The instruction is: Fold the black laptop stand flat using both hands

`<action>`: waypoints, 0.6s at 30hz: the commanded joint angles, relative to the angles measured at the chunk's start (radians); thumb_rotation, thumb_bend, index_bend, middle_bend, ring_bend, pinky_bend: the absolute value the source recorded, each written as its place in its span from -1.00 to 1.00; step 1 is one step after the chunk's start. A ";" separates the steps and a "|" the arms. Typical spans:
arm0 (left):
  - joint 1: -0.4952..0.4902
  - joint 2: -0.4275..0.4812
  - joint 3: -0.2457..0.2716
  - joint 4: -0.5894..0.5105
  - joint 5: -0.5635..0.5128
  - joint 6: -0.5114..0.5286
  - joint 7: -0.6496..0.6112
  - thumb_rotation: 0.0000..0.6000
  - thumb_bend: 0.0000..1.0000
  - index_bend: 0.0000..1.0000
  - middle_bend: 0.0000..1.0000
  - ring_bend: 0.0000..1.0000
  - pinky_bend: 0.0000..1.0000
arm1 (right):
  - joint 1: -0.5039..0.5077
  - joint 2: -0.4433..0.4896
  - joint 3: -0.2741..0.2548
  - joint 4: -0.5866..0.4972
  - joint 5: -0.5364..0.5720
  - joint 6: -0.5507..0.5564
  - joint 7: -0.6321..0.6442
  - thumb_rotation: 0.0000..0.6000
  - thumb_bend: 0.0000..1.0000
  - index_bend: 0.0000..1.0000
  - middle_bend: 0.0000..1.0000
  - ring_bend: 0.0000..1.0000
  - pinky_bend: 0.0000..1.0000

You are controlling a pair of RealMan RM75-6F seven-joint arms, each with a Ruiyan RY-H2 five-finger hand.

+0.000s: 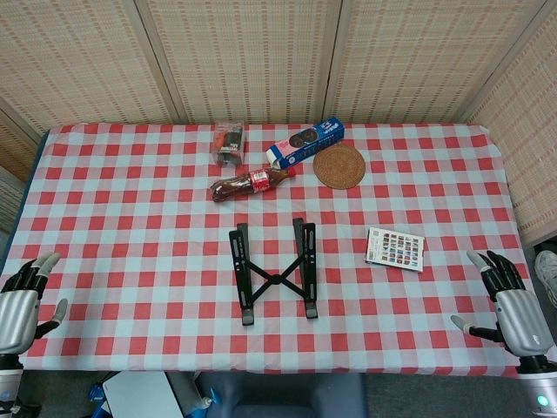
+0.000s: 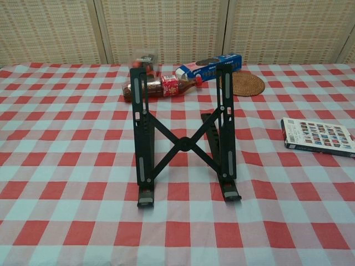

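Observation:
The black laptop stand (image 1: 274, 272) stands unfolded in the middle of the checked table, two rails joined by an X brace; the chest view shows the stand (image 2: 182, 143) raised and tilted back. My left hand (image 1: 22, 300) hovers over the table's near left corner, fingers apart, holding nothing. At the near right corner my right hand (image 1: 509, 305) also hovers with fingers spread and empty. Both hands are far from the stand. The chest view shows neither hand.
Behind the stand lie a cola bottle (image 1: 248, 184), a blue biscuit box (image 1: 305, 142), a small dark packet (image 1: 229, 143) and a round woven coaster (image 1: 339, 165). A flat printed box (image 1: 395, 248) lies to the stand's right. Woven screens close off the back.

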 commanded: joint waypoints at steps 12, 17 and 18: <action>-0.029 -0.003 -0.017 0.014 0.003 -0.035 -0.082 1.00 -0.26 -0.81 -0.74 -0.75 -0.54 | 0.016 -0.002 0.002 -0.020 -0.013 -0.010 -0.005 1.00 -0.91 -0.89 -0.80 -0.99 -0.92; -0.061 -0.002 -0.036 0.037 0.010 -0.069 -0.175 1.00 -0.27 -0.81 -0.74 -0.74 -0.54 | 0.042 -0.002 0.003 -0.035 -0.024 -0.041 0.036 1.00 -0.91 -0.89 -0.80 -0.99 -0.92; -0.070 0.000 -0.040 0.039 0.009 -0.081 -0.198 1.00 -0.27 -0.81 -0.74 -0.74 -0.54 | 0.051 -0.003 0.003 -0.040 -0.027 -0.053 0.044 1.00 -0.91 -0.89 -0.80 -0.99 -0.92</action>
